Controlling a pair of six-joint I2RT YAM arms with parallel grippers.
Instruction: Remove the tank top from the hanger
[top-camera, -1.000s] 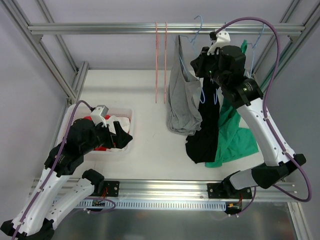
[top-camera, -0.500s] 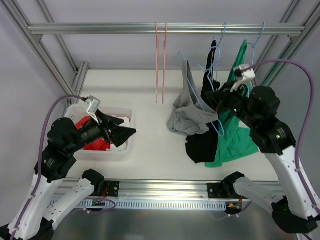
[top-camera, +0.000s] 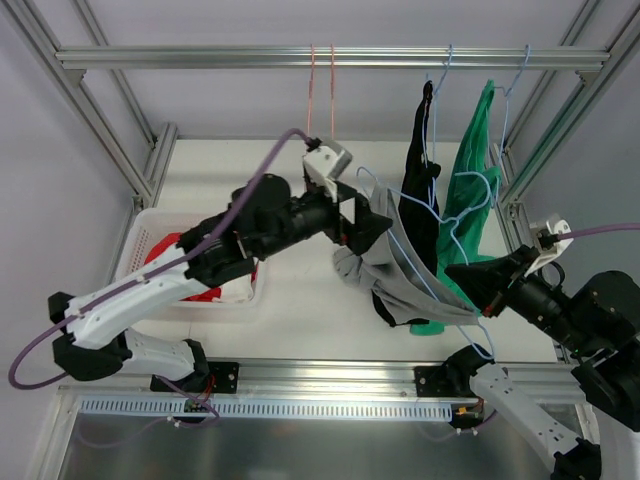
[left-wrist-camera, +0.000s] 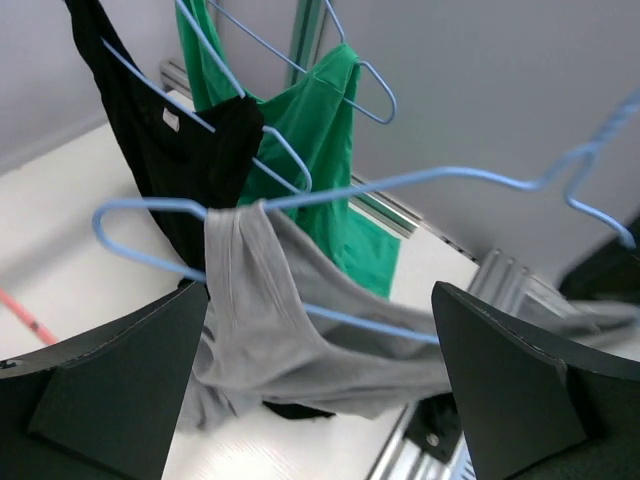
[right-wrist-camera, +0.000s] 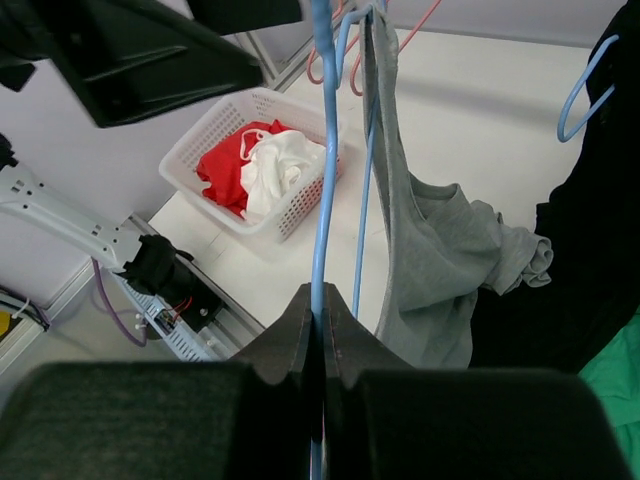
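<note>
The grey tank top (top-camera: 398, 268) hangs on a light-blue wire hanger (top-camera: 398, 232) that is off the rail and tilted over the table. My right gripper (top-camera: 472, 281) is shut on the hanger's wire (right-wrist-camera: 321, 200), with the grey top (right-wrist-camera: 430, 250) draped beside it. My left gripper (top-camera: 372, 226) is open, its jaws wide apart on either side of the grey top (left-wrist-camera: 270, 320) without touching it. One grey strap loops over the hanger's end (left-wrist-camera: 150, 215). The left fingers (left-wrist-camera: 100, 390) hold nothing.
A black top (top-camera: 415, 200) and a green top (top-camera: 470, 200) hang on blue hangers from the rail (top-camera: 200, 57), just behind the grey top. Two empty pink hangers (top-camera: 320, 90) hang mid-rail. A white basket (top-camera: 135, 235) with red and white clothes stands at the left.
My right gripper has pulled the hanger with the grey top off the rail, down toward the near right. My left arm has swung from the basket to the grey top, jaws open.
</note>
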